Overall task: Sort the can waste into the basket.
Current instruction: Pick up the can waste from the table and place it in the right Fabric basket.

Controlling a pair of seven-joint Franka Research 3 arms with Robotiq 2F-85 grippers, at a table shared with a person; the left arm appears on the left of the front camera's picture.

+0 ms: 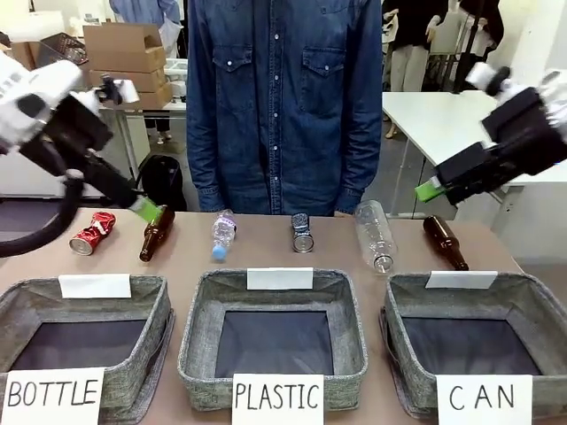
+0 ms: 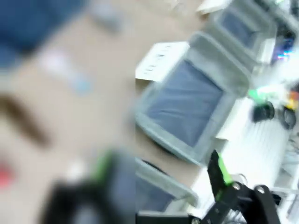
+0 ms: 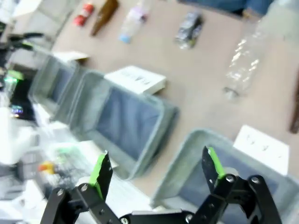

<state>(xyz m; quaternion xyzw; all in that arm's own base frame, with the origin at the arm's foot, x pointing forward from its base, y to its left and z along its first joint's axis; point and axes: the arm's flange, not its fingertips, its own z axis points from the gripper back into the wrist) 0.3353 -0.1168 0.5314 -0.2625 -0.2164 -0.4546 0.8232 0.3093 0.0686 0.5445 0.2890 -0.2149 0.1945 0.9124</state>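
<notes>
— Can waste lies where?
— Red can (image 1: 92, 233) far left, silver can (image 1: 303, 234) centre, outside the basket (image 1: 532, 292). Left gripper (image 1: 149, 211) and right gripper (image 3: 155, 158) hover raised, jaws wide, empty.

The left wrist view is badly blurred: at 9 o'clock a brown bottle (image 2: 23, 119) is only a dark streak, at 8 o'clock the red can (image 2: 3, 175) is a red blot cut by the edge, and at 7 o'clock one finger (image 2: 103, 165) of the left gripper (image 2: 161, 161) is a green-black smear. In the front view the CAN basket (image 1: 540, 301) runs off the frame at 4 o'clock.
</notes>
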